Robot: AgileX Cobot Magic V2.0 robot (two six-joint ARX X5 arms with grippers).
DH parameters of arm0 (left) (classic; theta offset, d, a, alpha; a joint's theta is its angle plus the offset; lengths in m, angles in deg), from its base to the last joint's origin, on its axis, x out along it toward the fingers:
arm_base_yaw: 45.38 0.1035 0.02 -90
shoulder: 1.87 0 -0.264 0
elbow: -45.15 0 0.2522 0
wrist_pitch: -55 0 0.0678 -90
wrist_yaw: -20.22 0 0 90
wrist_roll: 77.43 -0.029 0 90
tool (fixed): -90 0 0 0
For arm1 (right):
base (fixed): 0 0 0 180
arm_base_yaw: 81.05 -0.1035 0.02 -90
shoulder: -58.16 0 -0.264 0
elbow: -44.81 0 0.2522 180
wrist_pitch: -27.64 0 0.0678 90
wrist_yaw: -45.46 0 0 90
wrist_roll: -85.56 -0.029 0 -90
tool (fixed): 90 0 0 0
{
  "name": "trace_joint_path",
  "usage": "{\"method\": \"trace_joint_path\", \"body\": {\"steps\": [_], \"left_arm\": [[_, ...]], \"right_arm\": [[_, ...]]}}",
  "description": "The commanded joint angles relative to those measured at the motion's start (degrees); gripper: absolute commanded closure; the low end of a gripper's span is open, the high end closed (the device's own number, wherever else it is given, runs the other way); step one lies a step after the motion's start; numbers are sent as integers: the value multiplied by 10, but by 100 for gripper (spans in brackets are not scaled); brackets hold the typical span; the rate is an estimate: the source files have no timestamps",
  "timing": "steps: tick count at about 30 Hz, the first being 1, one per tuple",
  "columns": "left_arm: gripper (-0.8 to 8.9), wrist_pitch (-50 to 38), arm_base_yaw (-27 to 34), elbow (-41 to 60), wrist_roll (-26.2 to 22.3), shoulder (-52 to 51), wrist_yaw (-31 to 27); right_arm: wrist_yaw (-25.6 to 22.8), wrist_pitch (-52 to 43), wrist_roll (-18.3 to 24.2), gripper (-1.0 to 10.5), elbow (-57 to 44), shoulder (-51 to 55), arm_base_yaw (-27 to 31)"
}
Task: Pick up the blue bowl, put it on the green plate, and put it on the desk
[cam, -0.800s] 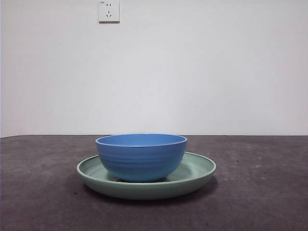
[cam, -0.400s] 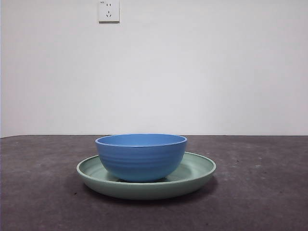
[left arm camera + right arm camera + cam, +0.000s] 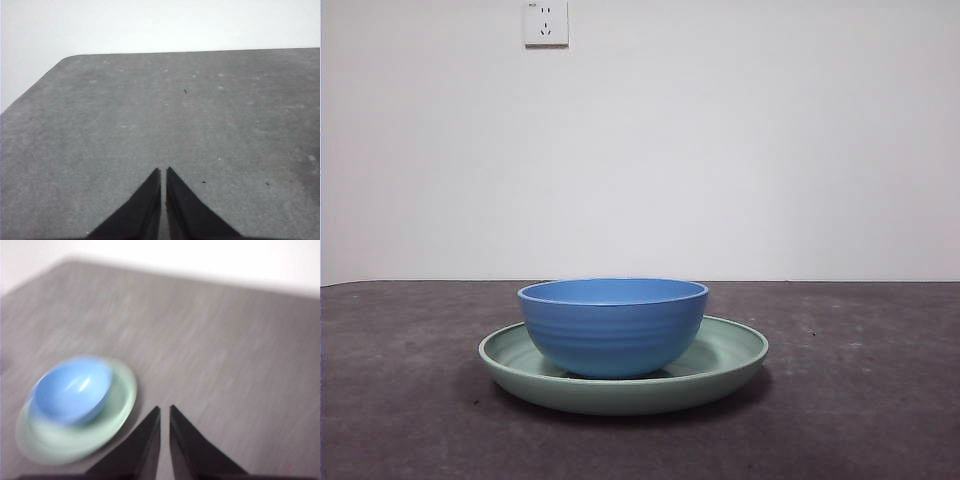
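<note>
Blue bowl (image 3: 612,325) upright in green plate (image 3: 725,352), seemingly empty; both end effectors closed, gripping nothing.

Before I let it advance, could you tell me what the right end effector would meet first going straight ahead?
Probably only bare desk: the right end effector points past the green plate and blue bowl, though blur obscures depth.

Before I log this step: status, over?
Left gripper shut, over bare desk. Right gripper shut, empty, beside plate. Bowl sits in plate. Nothing in the way.
</note>
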Motion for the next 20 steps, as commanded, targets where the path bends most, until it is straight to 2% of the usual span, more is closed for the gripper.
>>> {"method": "trace_joint_path", "body": {"steps": [1,4,6,12,20], "left_arm": [[794,4,1,12,-5,-1,-2],[794,4,1,12,-5,-1,-2],[794,4,1,12,-5,-1,-2],[794,4,1,12,-5,-1,-2],[794,4,1,12,-5,-1,-2]], "right_arm": [[-1,-165,20,921,-104,49,34],[0,-264,20,921,-196,95,73],[0,-294,20,921,-239,121,95],[-17,-311,21,921,-317,174,130],[-63,-311,21,921,-379,188,133]]}}
